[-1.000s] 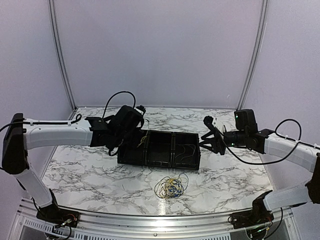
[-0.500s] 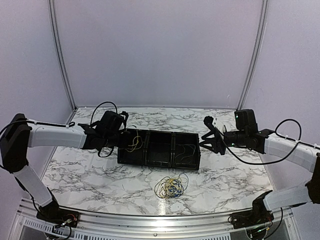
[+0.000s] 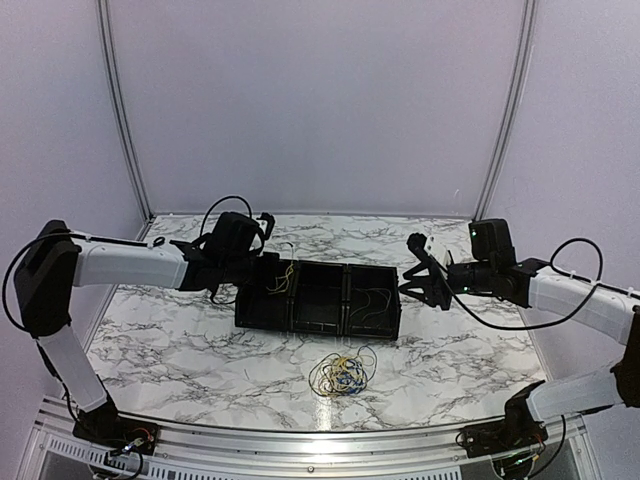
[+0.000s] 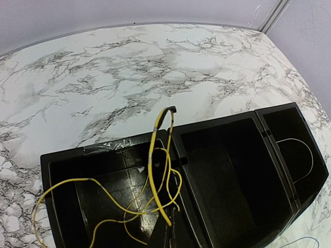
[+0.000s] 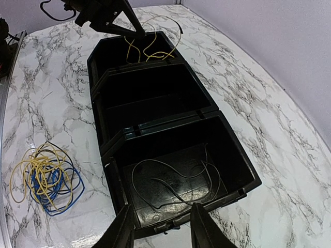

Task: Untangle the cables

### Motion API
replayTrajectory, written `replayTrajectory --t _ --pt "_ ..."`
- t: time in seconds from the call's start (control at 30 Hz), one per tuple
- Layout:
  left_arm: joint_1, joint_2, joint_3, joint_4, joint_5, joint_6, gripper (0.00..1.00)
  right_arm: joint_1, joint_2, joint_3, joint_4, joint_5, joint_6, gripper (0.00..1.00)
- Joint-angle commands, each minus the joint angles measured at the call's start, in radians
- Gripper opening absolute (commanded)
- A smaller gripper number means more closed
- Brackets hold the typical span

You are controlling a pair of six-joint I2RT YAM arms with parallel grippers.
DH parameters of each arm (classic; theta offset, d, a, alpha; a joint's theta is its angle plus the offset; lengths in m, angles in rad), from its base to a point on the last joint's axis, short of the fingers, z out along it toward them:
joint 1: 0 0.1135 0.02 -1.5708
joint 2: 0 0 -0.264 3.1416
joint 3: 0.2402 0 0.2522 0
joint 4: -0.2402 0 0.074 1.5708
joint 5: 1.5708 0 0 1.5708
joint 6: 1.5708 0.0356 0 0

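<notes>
1. Lavender walls [image 3: 320, 100] close the cell at the back and on both sides. Metal posts [image 3: 117, 110] rise at the rear corners.
2. Work surface: a marble-pattern table [image 3: 170, 350], with a metal rail [image 3: 300, 442] along its near edge.
3. Obstruction: a black tray [image 3: 318, 322] with three compartments in a row lies across the middle of the table. Its left compartment holds loose yellow wires [image 4: 155, 170], one of them arching above the divider. Its right compartment holds a pale wire [image 5: 170, 181].
4. Task item: the cables [image 3: 343, 373], a small yellow and blue tangle, lie on the table near the front of the tray's right half, apart from it. Neither gripper touches them.
5. Left gripper [image 5: 135, 30]: over the left compartment, jaws together. Whether a yellow wire is pinched cannot be told.
6. Right gripper [image 5: 161, 227]: at the tray's right end, fingers apart with nothing between them.
7. Clearance: tabletop shows on both sides of the tangle and behind the tray, up to the rear wall.
</notes>
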Motion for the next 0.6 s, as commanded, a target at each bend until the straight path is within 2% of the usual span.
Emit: replayTrajectory --t 0.0,0.17,0.57 --pt "0.002 0.038 0.009 0.017 0.040 -0.043 0.00 -0.010 -0.002 -0.002 0.010 0.010 -0.012 0.38" --pt "0.002 0.058 -0.009 0.036 0.085 -0.087 0.00 -0.010 0.023 0.009 -0.009 0.001 -0.021 0.38" --pt "-0.002 0.044 -0.030 -0.079 0.011 -0.125 0.00 -0.010 0.032 0.009 -0.015 -0.005 -0.033 0.38"
